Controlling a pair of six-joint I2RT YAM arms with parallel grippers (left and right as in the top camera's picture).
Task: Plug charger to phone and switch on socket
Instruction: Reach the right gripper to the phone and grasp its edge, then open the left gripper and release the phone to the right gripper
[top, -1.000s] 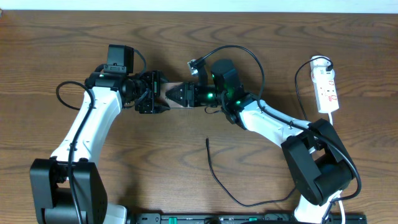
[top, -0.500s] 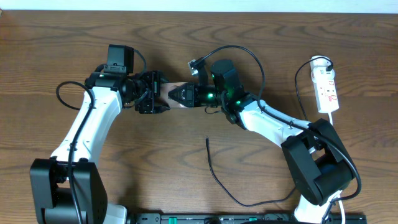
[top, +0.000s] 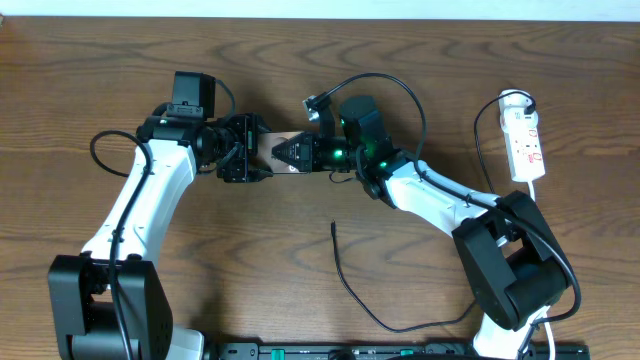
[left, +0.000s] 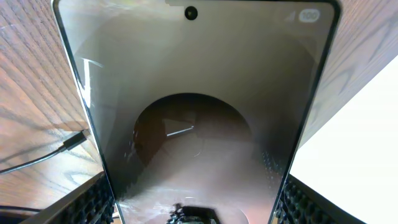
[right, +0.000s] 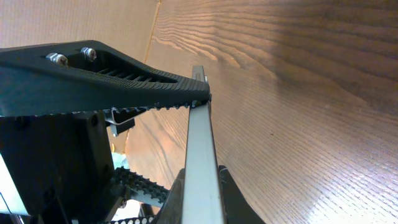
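At mid-table, the left gripper (top: 258, 152) clasps the phone (left: 199, 81) across its width, jaws set wide. The right gripper (top: 290, 152) is pinched tight on the phone's thin edge. The charger cable (top: 334, 232) lies loose on the wood, its tip well apart from the phone. The power strip (top: 525, 140) sits far right.

One phone (top: 271, 142) lies just toward 11 o'clock of the centre of the one table (top: 100, 60). One charger (top: 335, 248) runs toward 6 o'clock, and one socket (top: 526, 145) sits at 3 o'clock. Two grippers: left gripper (top: 258, 150) and right gripper (top: 284, 152).
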